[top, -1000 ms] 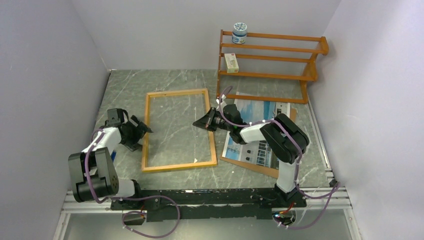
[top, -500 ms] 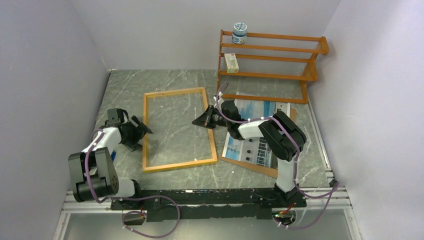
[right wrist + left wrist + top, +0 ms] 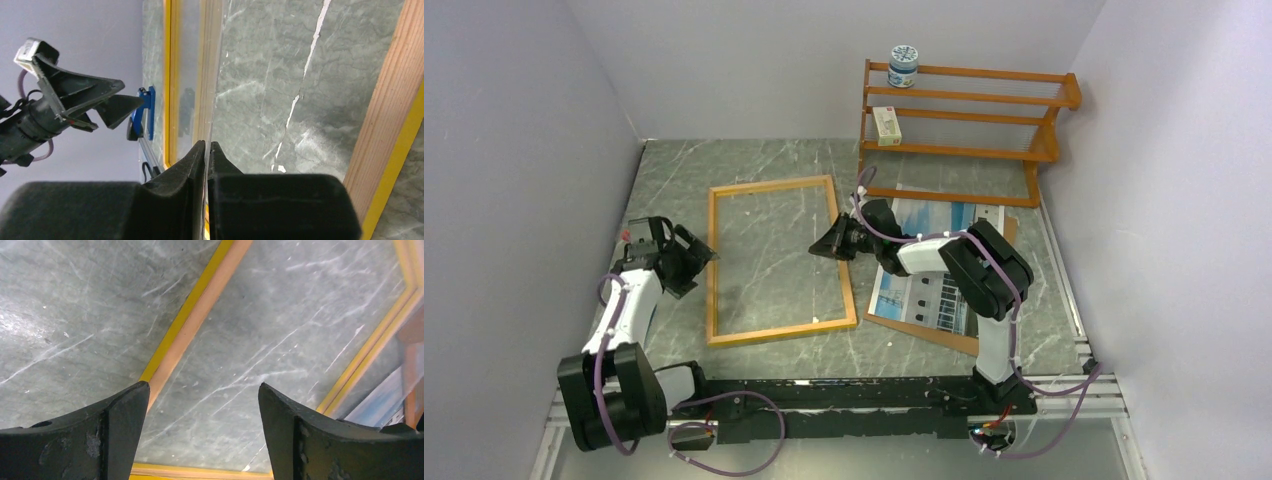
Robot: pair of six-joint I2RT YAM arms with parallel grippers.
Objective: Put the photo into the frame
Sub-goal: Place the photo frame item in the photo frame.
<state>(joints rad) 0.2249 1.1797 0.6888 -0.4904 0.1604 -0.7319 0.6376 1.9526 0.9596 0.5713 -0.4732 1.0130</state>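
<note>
The frame (image 3: 781,260) lies flat on the table, light wood side up; its yellow edge shows in the left wrist view (image 3: 195,315) and the right wrist view (image 3: 392,105). The photo (image 3: 934,265) lies face up to the frame's right on a brown backing board (image 3: 954,338). My right gripper (image 3: 829,245) is over the frame's right rail, shut on the edge of a thin clear sheet (image 3: 206,85) that spans the frame opening. My left gripper (image 3: 696,255) is open and empty beside the left rail, which runs just ahead of its fingertips (image 3: 125,410).
An orange-brown shelf rack (image 3: 964,110) stands at the back right with a jar (image 3: 904,65) on top and a small box (image 3: 886,125) on a shelf. A small blue object (image 3: 145,112) lies near the left arm. Pale grey walls close in on both sides.
The left arm has risen a little, still beside the frame's left rail. The right gripper has turned a little and the frame's far end has turned slightly.
</note>
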